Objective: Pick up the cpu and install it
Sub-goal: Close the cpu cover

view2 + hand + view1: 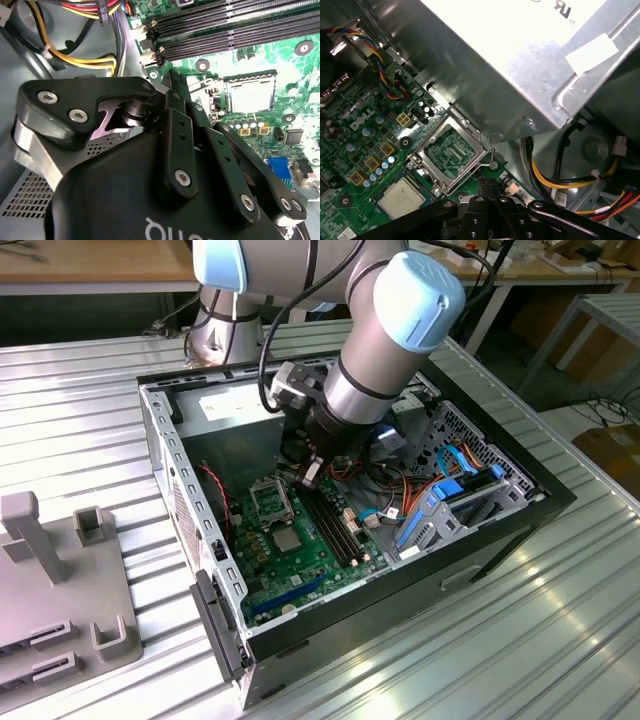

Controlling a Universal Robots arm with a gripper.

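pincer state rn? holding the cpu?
Pincer: shut, holding nothing. The small square silver-topped cpu sits in the open socket on the green motherboard.

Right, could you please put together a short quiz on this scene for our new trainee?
1. True or false: the cpu already sits in the open socket.
2. What does the gripper hold? A) the cpu B) a cable C) nothing
3. Fill in: the socket is mounted on a ___-coloured motherboard.

Key:
1. True; it sits in the socket.
2. C.
3. Green.
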